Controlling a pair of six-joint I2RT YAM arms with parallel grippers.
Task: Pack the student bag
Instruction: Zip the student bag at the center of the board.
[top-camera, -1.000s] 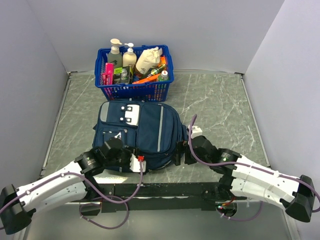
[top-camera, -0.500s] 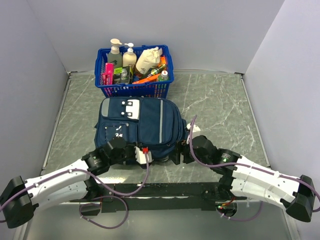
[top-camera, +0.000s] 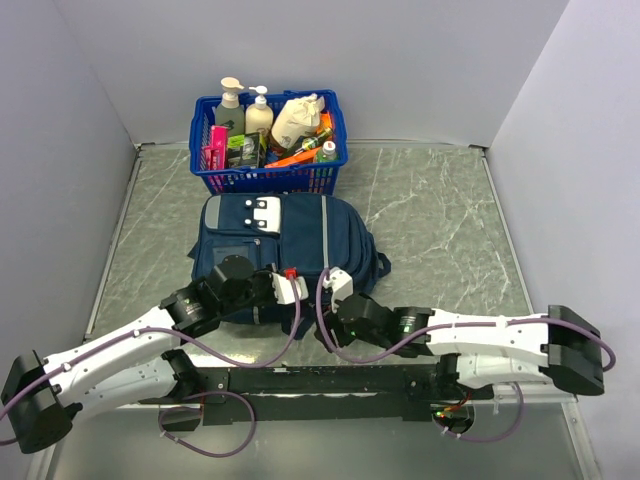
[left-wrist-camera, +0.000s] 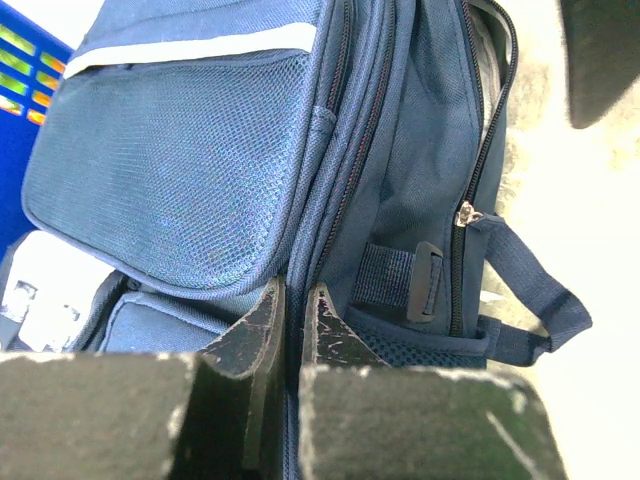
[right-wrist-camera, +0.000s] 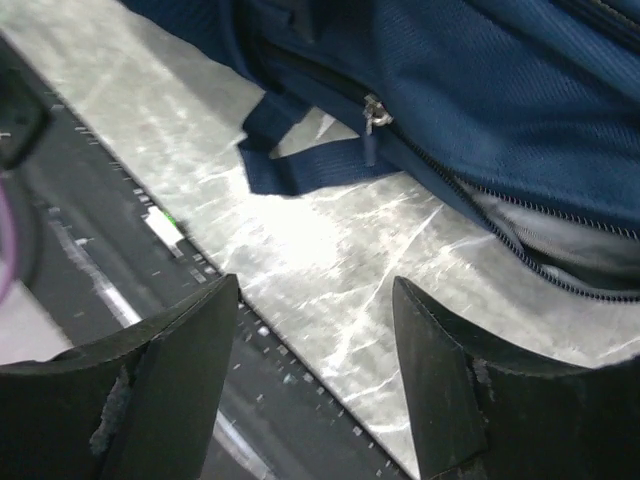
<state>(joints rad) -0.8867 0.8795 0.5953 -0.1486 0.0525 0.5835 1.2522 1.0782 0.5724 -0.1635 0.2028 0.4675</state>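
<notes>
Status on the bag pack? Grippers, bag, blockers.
Left gripper shut on student bag seam. Right gripper open, empty, by near strap. Zip part open. Basket behind bag, not blocking.

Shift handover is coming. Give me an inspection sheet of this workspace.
Surface: grey marbled table.
Job's things: student bag lying front up, main zipper partly open.
Clutter: blue basket of bottles beyond the bag.
Grippers: left tool shut on a seam of the bag; right tool open, empty, over the table by the bag's near edge.
Cables: purple cables loop along both arms.
Surroundings: plain grey walls on three sides.
</notes>
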